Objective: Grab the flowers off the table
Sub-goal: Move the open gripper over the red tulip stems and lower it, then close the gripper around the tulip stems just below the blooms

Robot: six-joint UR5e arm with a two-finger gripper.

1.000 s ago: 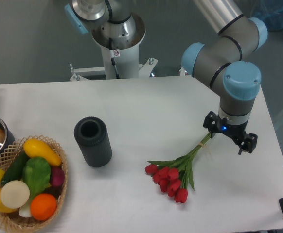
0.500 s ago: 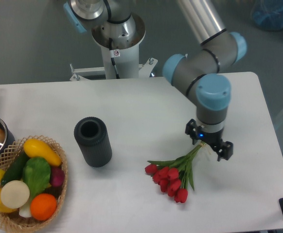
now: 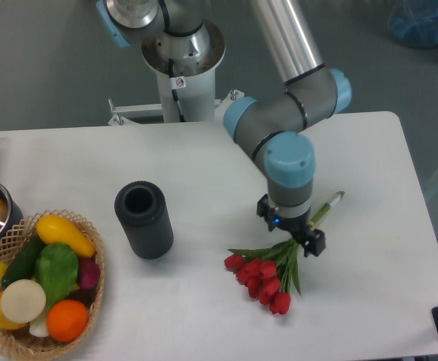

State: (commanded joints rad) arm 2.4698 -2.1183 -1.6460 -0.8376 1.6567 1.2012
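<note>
Position: the flowers [image 3: 268, 277] lie flat on the table [image 3: 204, 165], lower right of centre in the frame. Red buds point to lower left; thin tied stems run up-right, tip showing near the arm's wrist.

Gripper [image 3: 294, 237] sits directly above the stem/leaf junction, approx. where leaves fan out. Fingers are seen from above and mostly masked by the wrist, but they are open. No lift is visible; bunch appears to rest on the tabletop.

Handling (judgement): item looks light and soft. Stems are thin, flexible, likely to bend or slip if pinched singly. Buds are fragile; do not clamp there. Recommended grasp pt.: the bundled stems just above the leaves, across the bunch, w/ moderate force. Expect the bud end to droop when raised.

Other items: black cylinder [image 3: 144, 219] at centre left, vegetable basket [image 3: 42, 282] at lower left, both well apart from the work area.
</note>
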